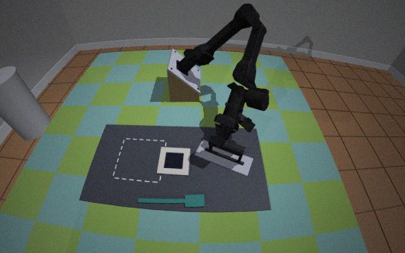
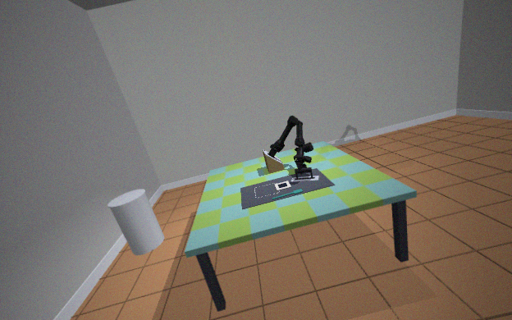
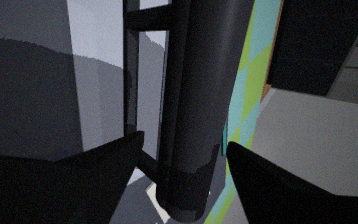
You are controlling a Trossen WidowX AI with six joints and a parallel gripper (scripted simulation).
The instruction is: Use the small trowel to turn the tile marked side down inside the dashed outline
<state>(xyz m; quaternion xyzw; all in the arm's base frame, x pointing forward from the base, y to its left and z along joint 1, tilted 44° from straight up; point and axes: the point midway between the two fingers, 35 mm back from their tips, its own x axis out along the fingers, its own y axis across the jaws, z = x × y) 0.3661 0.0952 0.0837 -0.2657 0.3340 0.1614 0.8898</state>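
The trowel (image 1: 247, 165) (image 2: 316, 178) (image 3: 100, 105), a pale flat blade with a thick black handle on two posts, lies at the right of the dark mat (image 1: 97, 185). My gripper (image 1: 224, 141) (image 2: 304, 168) (image 3: 185, 141) is open, low over the trowel, its fingers on either side of the handle in the wrist view. Contact cannot be told. The tile (image 1: 173, 160) (image 2: 283, 185) (image 3: 155, 201), cream with a dark square facing up, lies flat left of the trowel. Its left edge overlaps the right side of the dashed outline (image 1: 156, 181).
A teal spatula-shaped piece (image 1: 195, 201) (image 2: 297, 192) (image 3: 224, 137) lies along the mat's front edge. The arm's wedge-shaped base (image 1: 184, 85) (image 2: 272, 162) stands behind the mat. A grey cylinder (image 1: 24, 104) (image 2: 137, 221) is off the table's left side.
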